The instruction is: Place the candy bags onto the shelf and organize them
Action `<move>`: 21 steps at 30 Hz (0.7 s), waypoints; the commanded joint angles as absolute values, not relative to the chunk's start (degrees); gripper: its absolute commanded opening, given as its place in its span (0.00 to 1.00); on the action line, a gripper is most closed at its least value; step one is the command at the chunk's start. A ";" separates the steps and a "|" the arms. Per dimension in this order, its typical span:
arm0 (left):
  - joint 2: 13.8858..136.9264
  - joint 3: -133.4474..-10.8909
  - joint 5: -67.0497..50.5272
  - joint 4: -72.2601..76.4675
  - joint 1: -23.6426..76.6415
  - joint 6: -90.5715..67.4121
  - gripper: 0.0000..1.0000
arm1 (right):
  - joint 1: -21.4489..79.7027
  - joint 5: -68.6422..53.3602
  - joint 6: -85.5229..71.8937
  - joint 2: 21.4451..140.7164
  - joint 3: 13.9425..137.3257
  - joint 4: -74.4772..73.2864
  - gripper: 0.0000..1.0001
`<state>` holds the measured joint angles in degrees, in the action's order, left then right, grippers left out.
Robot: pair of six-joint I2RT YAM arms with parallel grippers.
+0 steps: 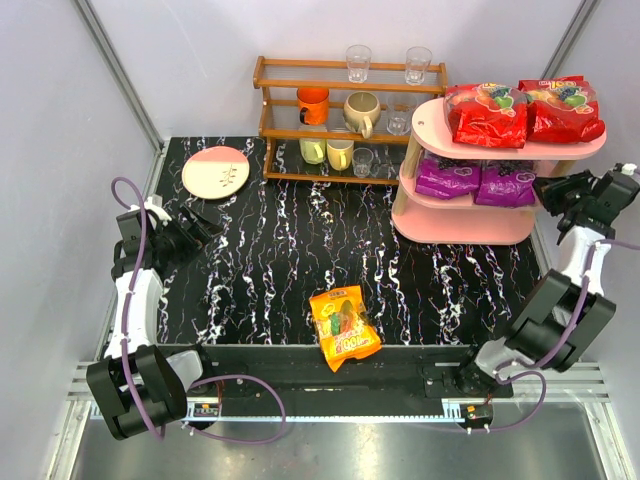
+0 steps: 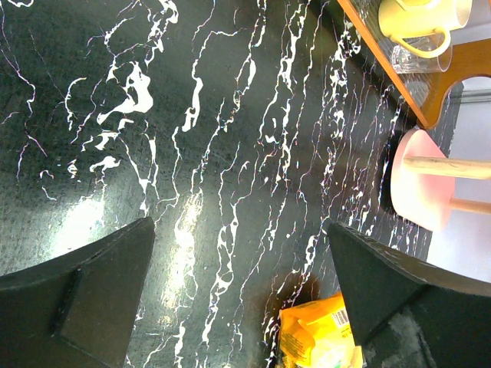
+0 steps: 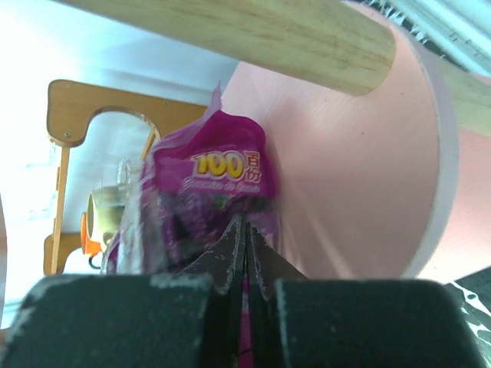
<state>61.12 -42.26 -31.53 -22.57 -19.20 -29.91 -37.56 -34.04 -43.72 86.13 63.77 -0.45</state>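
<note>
The right hand [image 3: 245,230] reaches into the shelf's [image 1: 450,225] middle tier, fingers pinched on a purple bag [image 3: 222,172]. The left hand [image 2: 239,228] hangs well left of the shelf, fingers spread.

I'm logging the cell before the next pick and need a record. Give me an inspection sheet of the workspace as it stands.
Surface: black, white-veined table; nothing spilled seen.
Job's things: two red bags on the pink shelf top tier; two purple bags on the middle tier; nothing seen on the bottom tier; orange bag lying at the table's near edge.
Clutter: brown rack of cups and glasses; plate back left.
Grippers: left gripper open, empty, above the table; right gripper shut, apparently pinching the right purple bag.
Cables: purple cables loop along both arms, apart from the bags.
Surroundings: pale walls; nothing else seen.
</note>
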 commanded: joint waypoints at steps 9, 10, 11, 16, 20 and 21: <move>60.91 -42.19 -33.05 -19.69 -19.78 -30.59 0.99 | -37.18 -12.39 -43.15 63.38 61.88 -11.60 0.06; 60.91 -42.10 -32.96 -19.69 -19.86 -30.50 0.99 | -37.18 -12.74 -43.76 62.85 61.70 -12.73 0.06; 60.82 -42.01 -32.96 -19.69 -19.86 -30.50 0.99 | -37.18 -13.70 -44.03 62.32 61.26 -13.35 0.05; 60.47 -42.10 -32.26 -19.69 -19.95 -30.59 0.99 | -36.30 -18.54 -43.78 57.75 59.77 -17.47 0.02; 60.03 -42.27 -31.82 -19.51 -19.95 -30.41 0.99 | -27.98 -14.79 -40.44 53.89 59.68 -23.02 0.02; 59.86 -42.28 -31.29 -19.51 -19.86 -30.32 0.99 | -22.64 -13.03 -39.82 51.96 59.59 -23.98 0.02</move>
<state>61.12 -41.98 -31.57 -22.41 -19.46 -30.06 -33.36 -16.38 -43.07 57.91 59.33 -18.83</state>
